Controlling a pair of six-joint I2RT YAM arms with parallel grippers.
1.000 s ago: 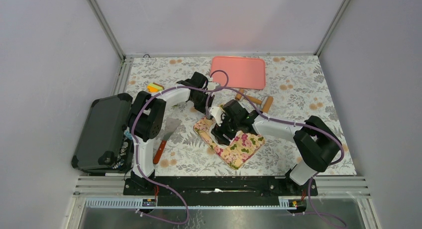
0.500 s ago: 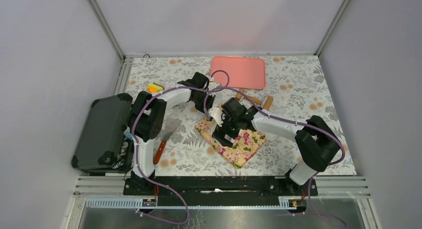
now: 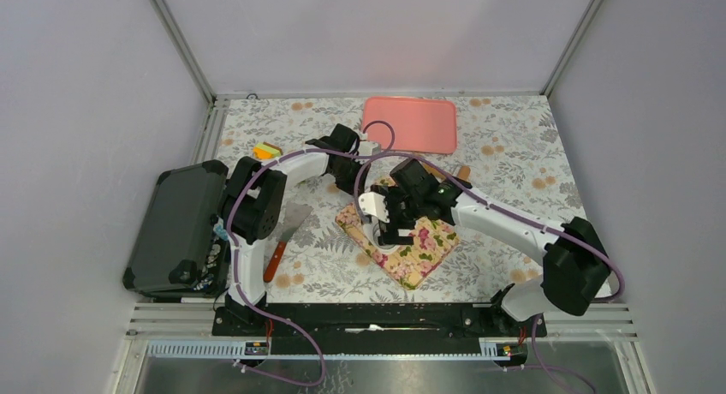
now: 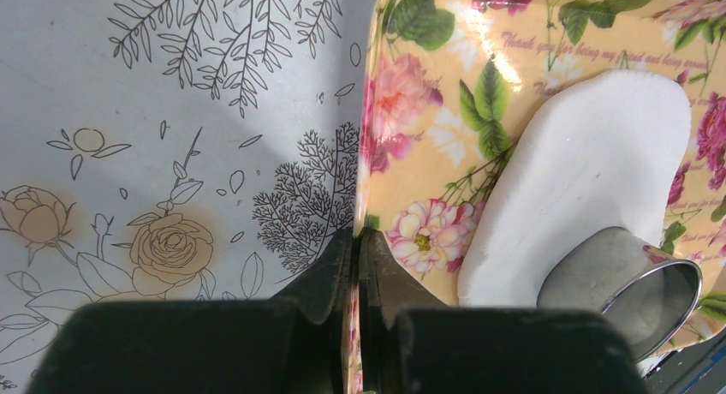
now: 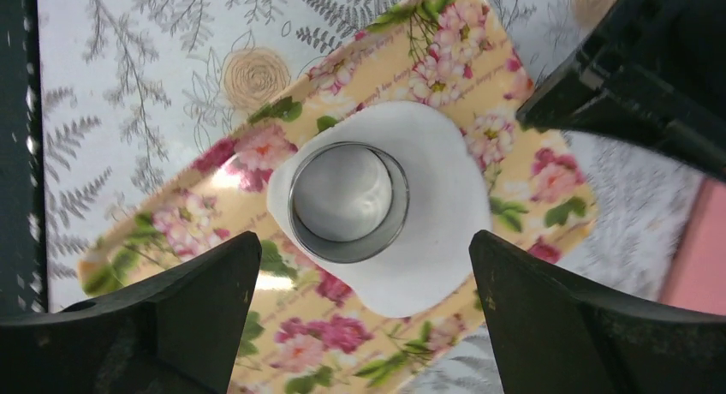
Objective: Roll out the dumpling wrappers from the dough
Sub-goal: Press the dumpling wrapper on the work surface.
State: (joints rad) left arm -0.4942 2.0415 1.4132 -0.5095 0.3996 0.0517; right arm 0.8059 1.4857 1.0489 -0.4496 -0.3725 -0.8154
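Right wrist, unlike top, shows dough inside ring.

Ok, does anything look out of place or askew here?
Nothing spilled or damaged. The floral rectangular tray lies diagonally on the patterned table, its rim pinched by the left tool. The shiny metal ring cutter stands on the flat white dough sheet, near its edge.

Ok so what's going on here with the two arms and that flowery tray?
The left gripper is clamped shut on the rim of the floral tray, apparently steadying it. A flat sheet of dough lies on the tray, with a metal ring cutter standing upright on it. The right gripper hangs wide open directly above the cutter, a finger on each side, not gripping it. Whether the cutter has gone through the dough cannot be told.
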